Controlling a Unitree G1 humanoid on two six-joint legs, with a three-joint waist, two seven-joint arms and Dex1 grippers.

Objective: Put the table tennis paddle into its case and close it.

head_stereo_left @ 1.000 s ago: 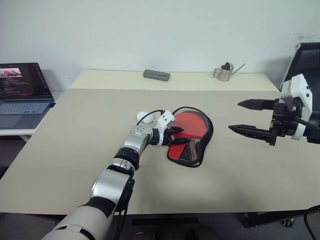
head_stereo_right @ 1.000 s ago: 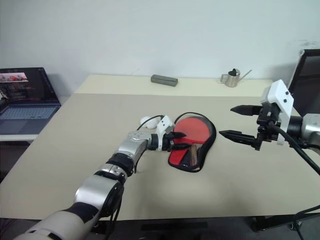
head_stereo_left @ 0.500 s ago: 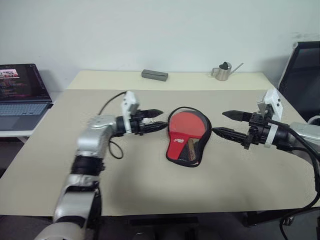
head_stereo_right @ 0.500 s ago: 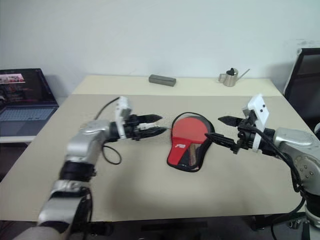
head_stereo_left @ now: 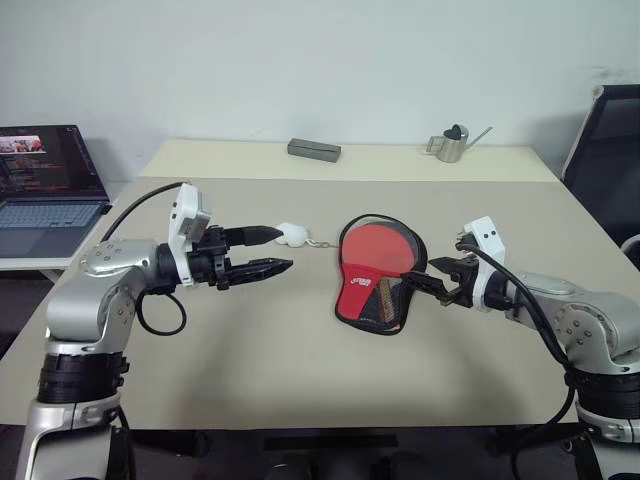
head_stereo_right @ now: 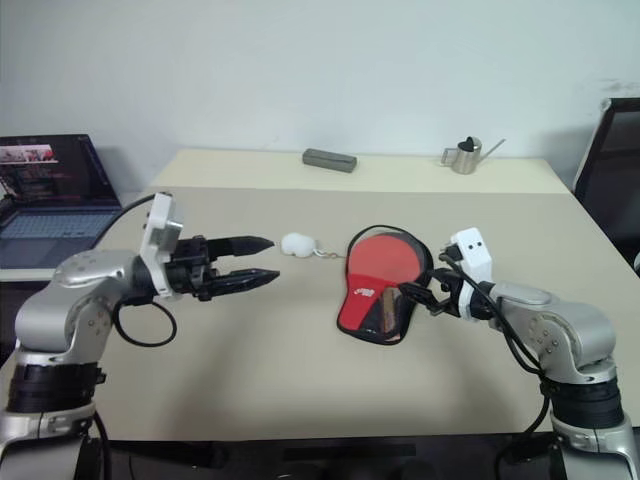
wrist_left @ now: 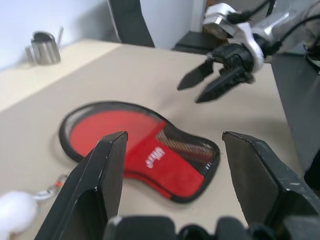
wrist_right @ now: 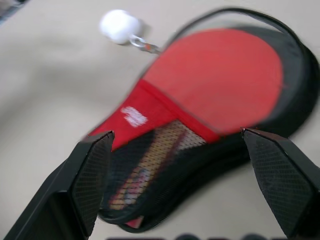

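the red-rubber-faced table tennis paddle [wrist_right: 220,80] lies inside the unzipped black fabric case [head_stereo_left: 385,308] mid-table, both grippers empty with fingers spread, the right gripper [head_stereo_left: 432,287] low beside the case edge, likely to close it, the left gripper [head_stereo_left: 262,250] well apart.

One case [head_stereo_left: 378,283] and one table tennis paddle [head_stereo_left: 385,247] inside it are counted at the middle of the counter [head_stereo_left: 300,350]. One white charm [head_stereo_left: 293,234] is counted, one grey block [head_stereo_left: 313,149] at 12 o'clock, one metal watering can [head_stereo_left: 450,144] at 1 o'clock, and one laptop [head_stereo_left: 45,188] at 9 o'clock. Two claws are counted: the left claw [head_stereo_left: 274,250] and the right claw [head_stereo_left: 415,281].
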